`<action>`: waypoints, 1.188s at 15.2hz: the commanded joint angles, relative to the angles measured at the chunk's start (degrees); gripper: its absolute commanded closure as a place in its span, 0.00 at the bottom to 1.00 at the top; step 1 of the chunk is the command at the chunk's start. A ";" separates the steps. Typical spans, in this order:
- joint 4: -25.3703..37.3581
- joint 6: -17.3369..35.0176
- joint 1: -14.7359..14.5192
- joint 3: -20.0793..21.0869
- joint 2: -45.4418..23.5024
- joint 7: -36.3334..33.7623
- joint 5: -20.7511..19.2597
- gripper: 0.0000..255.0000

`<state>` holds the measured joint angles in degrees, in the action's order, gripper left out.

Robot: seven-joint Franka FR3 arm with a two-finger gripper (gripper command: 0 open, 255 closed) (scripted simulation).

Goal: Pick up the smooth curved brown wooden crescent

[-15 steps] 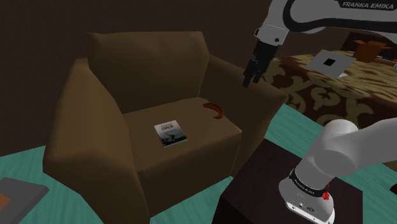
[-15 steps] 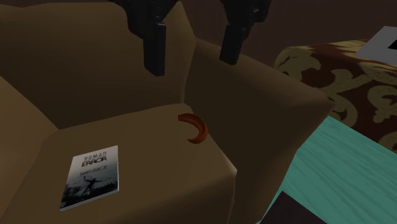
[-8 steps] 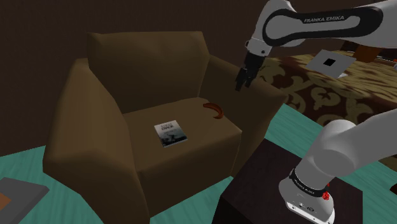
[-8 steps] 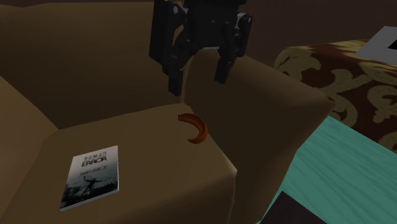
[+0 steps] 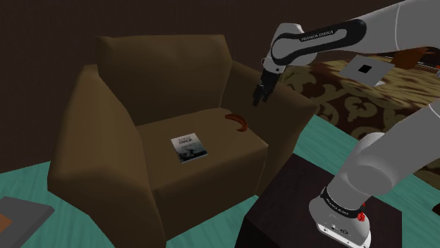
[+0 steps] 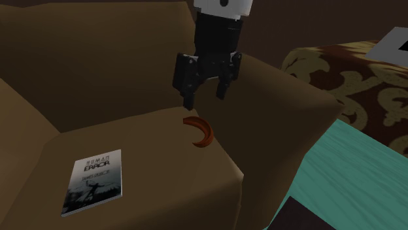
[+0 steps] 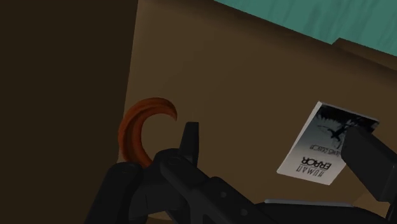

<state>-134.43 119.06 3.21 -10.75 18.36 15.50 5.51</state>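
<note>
Crescent (image 6: 199,132) lies just below my pincer (image 6: 204,100), which hangs released and empty, fingers apart, over the piece's upper end. To take it well, I judge I should come straight down with one finger inside the arc and one outside, pinching across the thick middle and minding the armrest (image 6: 274,98) close by. It is a smooth reddish-brown curve tapering to points. It lies flat on the armchair's seat (image 6: 137,140), in the corner by that armrest, well apart from the booklet (image 6: 95,181).
</note>
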 commanded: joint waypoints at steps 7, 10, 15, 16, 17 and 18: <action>7.71 8.05 0.55 -3.86 -17.38 9.47 4.66 0.00; 11.81 9.83 1.32 -4.47 -24.09 13.07 7.23 0.00; 20.18 11.40 3.60 -4.30 -35.39 18.35 11.38 0.00; 22.08 11.51 4.18 -4.13 -37.66 19.23 12.09 0.00; 24.07 11.57 4.77 -3.93 -39.93 20.05 12.75 0.00; 26.14 11.57 5.40 -3.69 -42.20 20.79 13.35 0.00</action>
<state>-110.96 130.78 7.99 -14.69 -21.13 35.53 18.13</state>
